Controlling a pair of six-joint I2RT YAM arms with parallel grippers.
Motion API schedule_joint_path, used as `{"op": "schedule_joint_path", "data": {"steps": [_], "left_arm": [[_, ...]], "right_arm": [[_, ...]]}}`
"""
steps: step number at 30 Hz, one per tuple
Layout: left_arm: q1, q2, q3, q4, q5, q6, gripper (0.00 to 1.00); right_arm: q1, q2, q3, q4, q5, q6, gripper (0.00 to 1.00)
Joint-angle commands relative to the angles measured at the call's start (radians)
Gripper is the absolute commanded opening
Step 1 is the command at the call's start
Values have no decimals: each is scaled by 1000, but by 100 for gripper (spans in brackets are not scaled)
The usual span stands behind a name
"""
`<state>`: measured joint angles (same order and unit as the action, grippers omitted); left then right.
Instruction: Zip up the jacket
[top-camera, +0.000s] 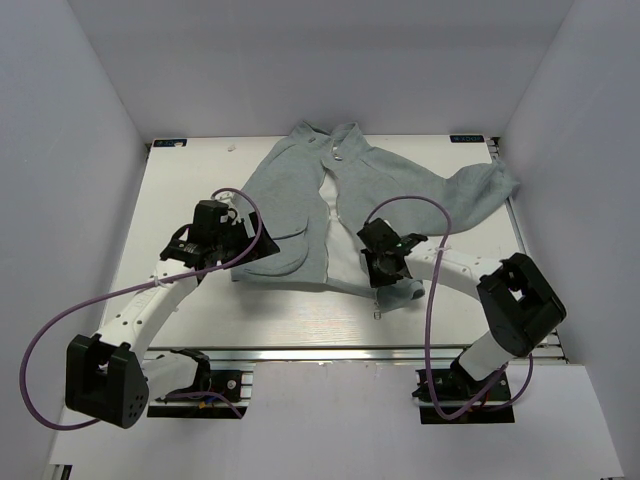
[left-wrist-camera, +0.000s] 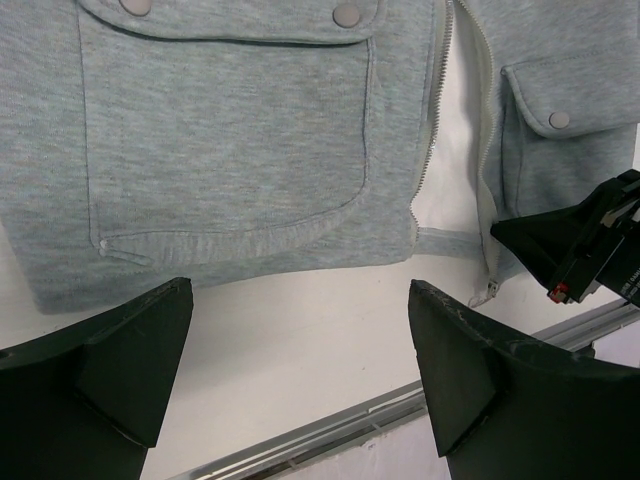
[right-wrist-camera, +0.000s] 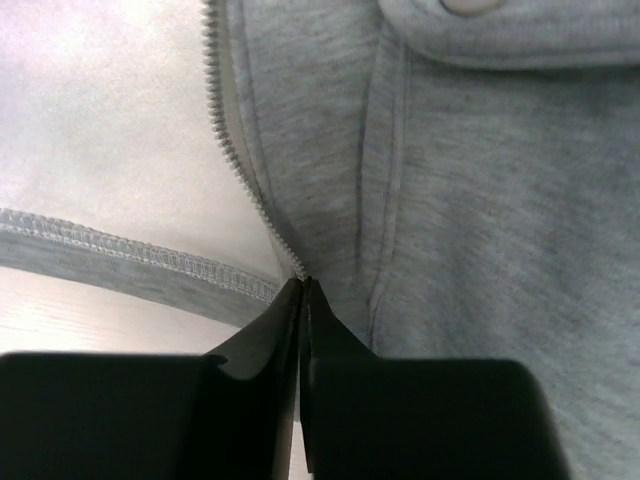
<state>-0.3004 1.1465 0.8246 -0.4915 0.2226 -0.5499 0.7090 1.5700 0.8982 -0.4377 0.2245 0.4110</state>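
Currently the right gripper (right-wrist-camera: 303, 290) has its jaws pressed together. The tips meet at the bottom end of the zipper teeth (right-wrist-camera: 225, 130), at the hem of the front panel on the robot's right. You cannot tell from the wrist view whether any tape is caught between them. The left gripper (left-wrist-camera: 300, 300) has its jaws wide apart and holds nothing. It is poised over the other panel's flap pocket (left-wrist-camera: 230, 140).

The jacket (top-camera: 290, 200) lies front up on the table. Its collar points to the far edge and its hem to the arm bases. The front is open, with pale lining (right-wrist-camera: 100, 120) showing between the two zipper rows.

Expect the fleece to be soft and light. It will likely bunch and slide across the table rather than resist a pull. Take hold at the zipper tape near the hem, where the stitching gives some stiffness, not on the loose body fabric. Keep the lower ends taut and aligned. The slider's position is unclear in these views.

No brand or writing shows on the jacket. Two small blue tags (top-camera: 168, 142) sit at the table's far corners, too small to read.
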Motion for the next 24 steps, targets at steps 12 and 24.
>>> {"op": "schedule_joint_path", "data": {"steps": [12,24], "left_arm": [[-3,-31,-4,-2,21,15,98],[-124,87,96,-51,-54,25,98]], "right_arm": [[144,-217,-18,-50,-326,-48,0],[207,-172,-42,16,-251,-9,68]]}}
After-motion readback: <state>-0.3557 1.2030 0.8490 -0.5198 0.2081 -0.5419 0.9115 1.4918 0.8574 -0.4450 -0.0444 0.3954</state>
